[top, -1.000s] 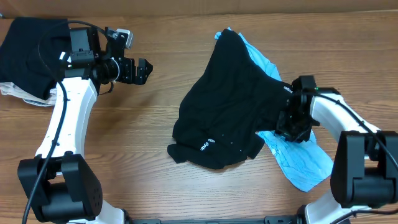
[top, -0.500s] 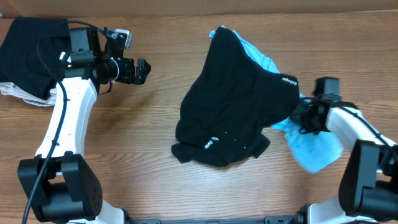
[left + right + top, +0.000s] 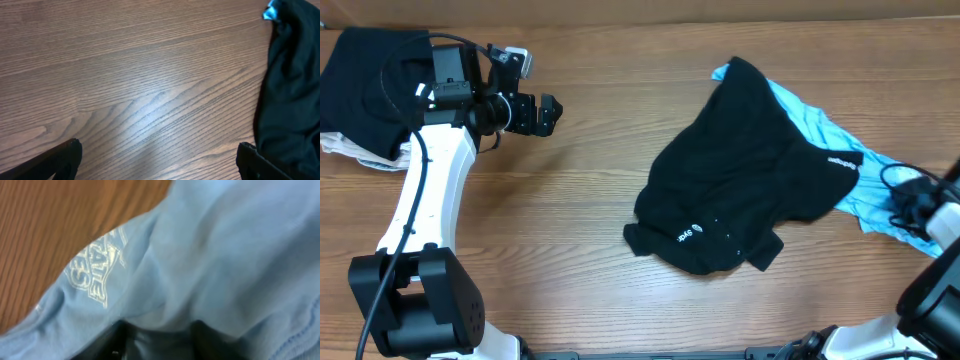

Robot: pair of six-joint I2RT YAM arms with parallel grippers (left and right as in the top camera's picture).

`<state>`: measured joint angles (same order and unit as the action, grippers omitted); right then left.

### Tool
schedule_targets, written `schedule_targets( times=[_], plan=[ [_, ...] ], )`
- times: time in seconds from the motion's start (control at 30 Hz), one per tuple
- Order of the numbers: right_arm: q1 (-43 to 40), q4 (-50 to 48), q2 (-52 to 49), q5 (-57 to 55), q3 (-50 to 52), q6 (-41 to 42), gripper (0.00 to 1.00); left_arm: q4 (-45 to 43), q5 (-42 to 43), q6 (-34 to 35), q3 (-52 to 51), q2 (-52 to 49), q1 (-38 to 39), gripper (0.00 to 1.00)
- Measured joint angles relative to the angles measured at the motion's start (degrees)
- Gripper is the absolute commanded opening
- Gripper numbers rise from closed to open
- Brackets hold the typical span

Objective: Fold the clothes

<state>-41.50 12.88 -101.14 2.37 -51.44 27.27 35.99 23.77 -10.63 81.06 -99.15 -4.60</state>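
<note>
**A:** How far along is the folding?

**B:** Barely begun, I'd judge. The black garment (image 3: pixel 740 170) lies crumpled on the table (image 3: pixel 570 230), left of the right gripper (image 3: pixel 908 208). It is draped over the light-blue garment (image 3: pixel 800 108).

**A:** Is the right gripper holding the blue one?

**B:** Blue cloth presses against its fingers, but I cannot tell whether they are gripping it. The left gripper (image 3: pixel 550 113) hangs wide open and empty, with a dark heap (image 3: pixel 365 80) off to its left.

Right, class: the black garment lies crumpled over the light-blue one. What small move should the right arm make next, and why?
Probably draw the light-blue garment sideways, out from under the black garment. The right gripper sits at its exposed edge, most of it is covered, and neither can be folded flat while stacked.
</note>
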Motion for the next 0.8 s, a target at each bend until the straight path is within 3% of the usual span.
schedule_targets(
  times=[0.23,0.47,0.53,0.67,0.8],
  plan=[
    [-2.6,10.8,-1.0,7.9,-9.3,-0.7,0.72,0.0,0.0,0.0,0.0,0.0,0.0,1.00],
    [5.6,22.2,-1.5,13.7,-28.6,-6.2,0.75,0.0,-0.6,-0.5,0.0,0.0,1.7,1.00],
    [9.5,22.5,-1.5,14.6,-32.0,-7.9,0.67,0.0,-1.5,-0.6,0.0,-0.1,3.2,1.00],
    [17.5,21.1,-1.5,13.5,-33.5,-9.6,0.25,0.0,-3.5,-1.1,0.0,-0.9,6.4,1.00],
    [23.8,20.0,-3.2,9.2,-33.5,-10.3,0.24,0.0,-4.5,-1.4,0.0,-2.8,8.0,1.00]
  ],
)
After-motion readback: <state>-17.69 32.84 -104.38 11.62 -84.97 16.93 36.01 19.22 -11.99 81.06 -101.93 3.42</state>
